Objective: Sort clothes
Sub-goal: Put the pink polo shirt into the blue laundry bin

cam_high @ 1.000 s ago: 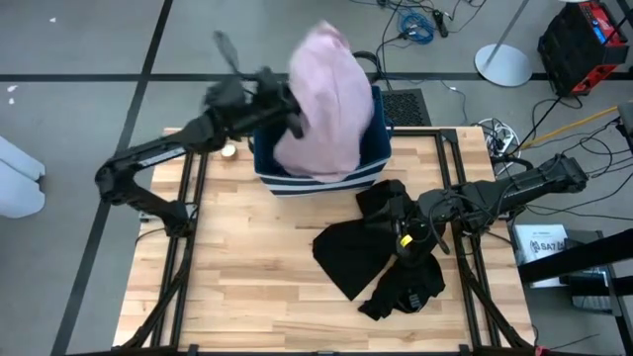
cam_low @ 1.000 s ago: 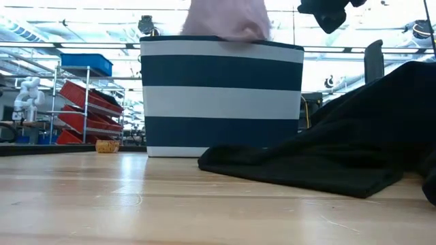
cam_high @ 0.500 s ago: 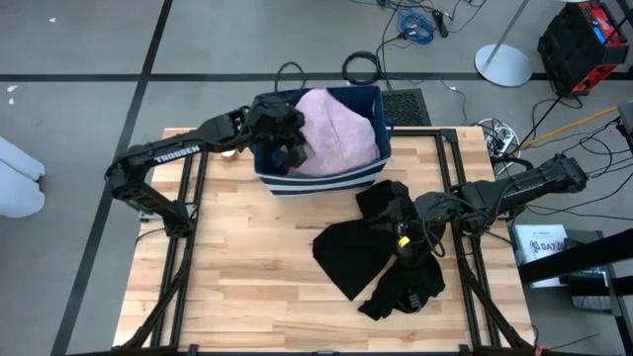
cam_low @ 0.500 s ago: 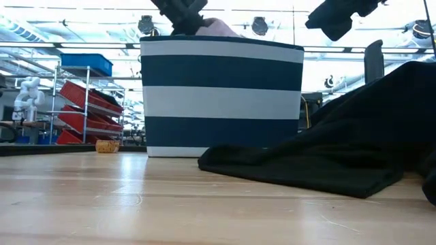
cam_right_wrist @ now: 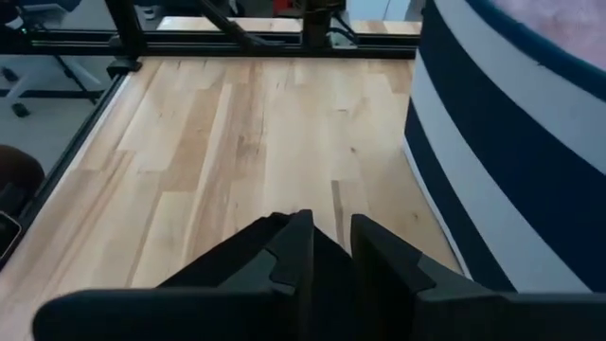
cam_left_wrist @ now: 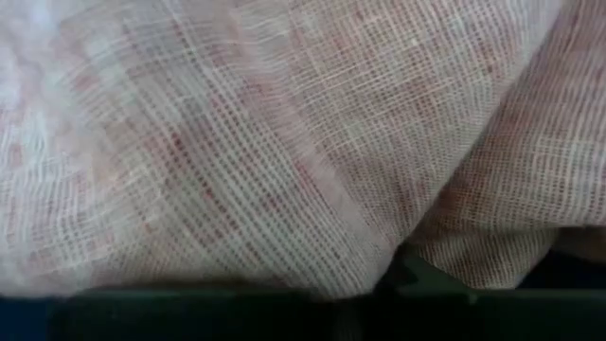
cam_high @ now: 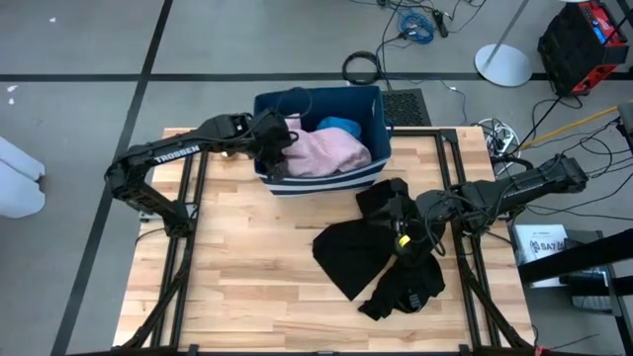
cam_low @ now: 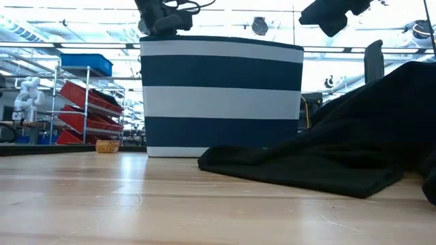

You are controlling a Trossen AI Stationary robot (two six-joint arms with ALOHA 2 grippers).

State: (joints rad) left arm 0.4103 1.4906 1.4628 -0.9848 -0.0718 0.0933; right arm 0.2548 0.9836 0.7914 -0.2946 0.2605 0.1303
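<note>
Now you are looking at the light wooden slatted table (cam_high: pixel 247 287) filling the lower middle of the high view, with the dark blue fabric bin with white stripes (cam_high: pixel 368 109) sitting at its upper centre. Since a second ago the large pale pink garment (cam_high: pixel 326 150) has dropped from above the bin and is now lying inside it, beside a small teal piece (cam_high: pixel 341 126); that item looks sorted. The big black garments (cam_high: pixel 381 262) are spreading over the lower right of the table, just beside the bin's base, not yet sorted.

Your left gripper (cam_high: pixel 278 138) is reaching into the bin's left side, its wrist camera pressed against pink weave; you cannot tell whether its jaws are holding or letting go. Your right gripper (cam_right_wrist: pixel 331 248) is sitting right of centre in the high view, jaws nearly together, empty above the black cloth. That piece likely goes next.
</note>
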